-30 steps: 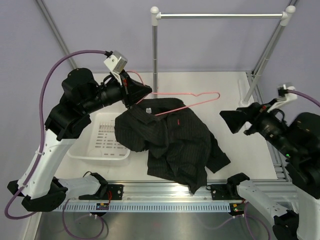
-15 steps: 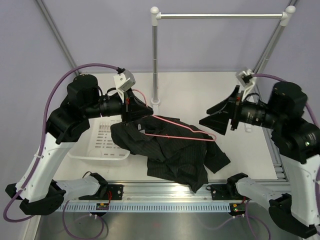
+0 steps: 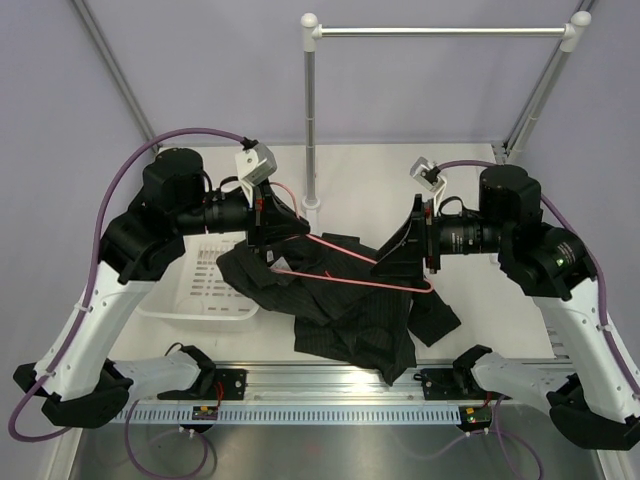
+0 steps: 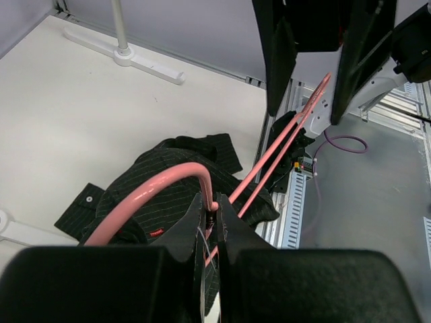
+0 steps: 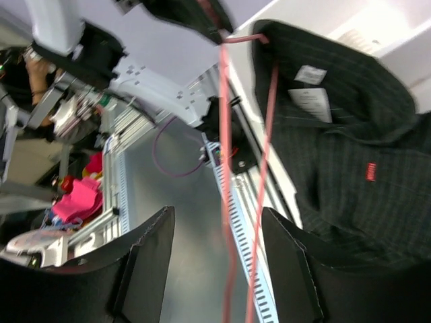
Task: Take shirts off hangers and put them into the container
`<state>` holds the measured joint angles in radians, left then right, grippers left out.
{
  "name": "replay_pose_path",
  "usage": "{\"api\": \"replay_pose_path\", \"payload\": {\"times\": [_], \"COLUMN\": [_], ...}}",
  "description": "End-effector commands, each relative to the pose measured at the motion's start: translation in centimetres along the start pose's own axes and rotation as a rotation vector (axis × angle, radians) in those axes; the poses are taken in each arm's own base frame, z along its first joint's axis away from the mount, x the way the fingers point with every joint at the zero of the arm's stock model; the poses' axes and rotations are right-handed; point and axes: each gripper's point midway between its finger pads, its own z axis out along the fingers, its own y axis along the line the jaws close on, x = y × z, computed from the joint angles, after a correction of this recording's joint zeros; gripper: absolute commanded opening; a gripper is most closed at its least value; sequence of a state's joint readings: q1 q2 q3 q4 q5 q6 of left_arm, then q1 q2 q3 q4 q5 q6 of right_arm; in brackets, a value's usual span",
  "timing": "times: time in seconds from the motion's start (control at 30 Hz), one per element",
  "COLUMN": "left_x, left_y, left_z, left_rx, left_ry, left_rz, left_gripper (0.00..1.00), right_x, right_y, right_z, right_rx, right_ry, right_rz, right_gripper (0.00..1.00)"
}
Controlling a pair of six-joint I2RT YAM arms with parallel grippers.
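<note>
My left gripper (image 3: 272, 226) (image 4: 214, 200) is shut on the pink hanger (image 3: 340, 250) (image 4: 151, 195) just below its hook. The hanger slants down to the right over the black shirt (image 3: 345, 305) (image 4: 168, 171), which lies crumpled on the table. The shirt's white label and red mark show in the right wrist view (image 5: 337, 134). My right gripper (image 3: 395, 262) (image 5: 215, 215) is open, and the hanger's (image 5: 225, 202) far end passes between its fingers (image 5: 148, 262) without touching them. The white container (image 3: 160, 300) stands left of the shirt, under my left arm.
A metal rail (image 3: 440, 31) on two posts crosses the back of the table, and its left post (image 3: 311, 120) stands just behind the hanger. The slotted aluminium strip (image 3: 330, 412) runs along the table's near edge.
My right arm has swung in from the right, and its jaws now straddle the hanger's far end and have narrowed. My left gripper has lowered the hanger towards the shirt.
</note>
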<state>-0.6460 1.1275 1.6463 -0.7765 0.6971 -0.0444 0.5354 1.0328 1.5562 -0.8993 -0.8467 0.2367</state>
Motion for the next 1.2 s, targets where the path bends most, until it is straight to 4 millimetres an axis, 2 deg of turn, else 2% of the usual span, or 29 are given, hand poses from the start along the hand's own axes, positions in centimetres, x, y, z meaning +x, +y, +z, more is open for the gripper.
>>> {"api": "replay_pose_path", "payload": {"times": [0.0, 0.23, 0.33, 0.37, 0.47, 0.5, 0.53, 0.57, 0.6, 0.67, 0.7, 0.73, 0.77, 0.8, 0.87, 0.9, 0.93, 1.0, 1.1, 1.13, 1.17], "left_x": [-0.8, -0.8, -1.0, -1.0, -1.0, -1.0, -1.0, -0.8, -0.9, -0.9, -1.1, -1.6, -1.7, -1.7, -2.2, -2.0, -1.3, -0.2, 3.3, 5.3, 6.4], "left_y": [-0.1, -0.3, -0.8, -0.9, -1.3, -1.0, -0.7, -0.3, 0.1, 0.8, 2.6, 2.7, 3.5, 5.2, 4.9, 5.7, 5.6, 6.9, 8.4, 9.1, 9.4], "left_z": [0.1, 0.1, -0.3, -0.4, -0.8, -0.9, -1.0, -1.0, -1.5, -2.0, -2.8, -4.0, -4.9, -6.1, -8.3, -9.4, -10.0, -10.9, -10.4, -9.9, -9.7], "left_rx": [0.020, 0.027, 0.032, 0.035, 0.038, 0.014, -0.003, -0.031, -0.077, -0.142, -0.263, -0.316, -0.385, -0.510, -0.574, -0.648, -0.670, -0.765, -0.836, -0.853, -0.866], "left_ry": [-0.027, -0.031, -0.042, -0.044, -0.057, -0.062, -0.066, -0.064, -0.079, -0.100, -0.127, -0.159, -0.180, -0.203, -0.260, -0.275, -0.258, -0.231, -0.106, -0.050, -0.035], "left_rz": [0.027, 0.025, 0.029, 0.031, 0.033, 0.030, 0.029, 0.020, 0.020, 0.005, -0.001, 0.010, 0.007, -0.009, 0.005, -0.009, -0.023, -0.085, -0.177, -0.204, -0.235], "left_gripper": [0.00, 0.00, 0.00, 0.00, 0.01, 0.14, 0.23, 0.42, 0.53, 0.71, 0.76, 0.82, 0.92, 0.96, 0.99, 0.99, 0.99, 0.99, 0.99, 0.99, 0.99], "right_x": [0.2, 1.1, 1.2, 1.3, 1.1, 1.0, 0.7, 0.7, 0.5, 0.1, 0.0, -0.2, -0.3, -0.2, -0.3, -0.3, -0.3, -0.4, -0.8, -0.8, -1.0], "right_y": [1.6, 1.0, 0.5, 0.3, -0.2, -0.4, -0.6, -0.8, -0.8, -1.0, -1.0, -1.2, -1.2, -1.3, -1.8, -1.8, -1.6, -1.4, -0.8, -0.6, -0.3], "right_z": [1.2, 4.0, 4.5, 4.7, 4.7, 4.7, 4.5, 4.4, 4.2, 3.7, 3.5, 3.2, 2.9, 2.8, 2.6, 2.5, 2.4, 2.2, 1.7, 1.3, 1.1], "right_rx": [-0.084, -0.065, -0.051, -0.042, -0.004, 0.014, 0.039, 0.051, 0.060, 0.099, 0.109, 0.134, 0.147, 0.156, 0.190, 0.194, 0.186, 0.189, 0.180, 0.180, 0.177], "right_ry": [0.019, 0.068, 0.064, 0.061, 0.028, 0.017, -0.004, -0.011, -0.025, -0.053, -0.061, -0.077, -0.080, -0.080, -0.085, -0.084, -0.086, -0.095, -0.116, -0.123, -0.130], "right_rz": [-0.095, -0.098, -0.100, -0.099, -0.106, -0.089, -0.089, -0.088, -0.077, -0.069, -0.057, -0.054, -0.044, -0.037, -0.027, -0.024, -0.028, -0.022, -0.022, -0.024, -0.027], "right_gripper": [0.62, 0.51, 0.26, 0.00, 0.00, 0.00, 0.00, 0.00, 0.00, 0.00, 0.00, 0.00, 0.00, 0.00, 0.00, 0.00, 0.00, 0.00, 0.00, 0.00, 0.00]}}
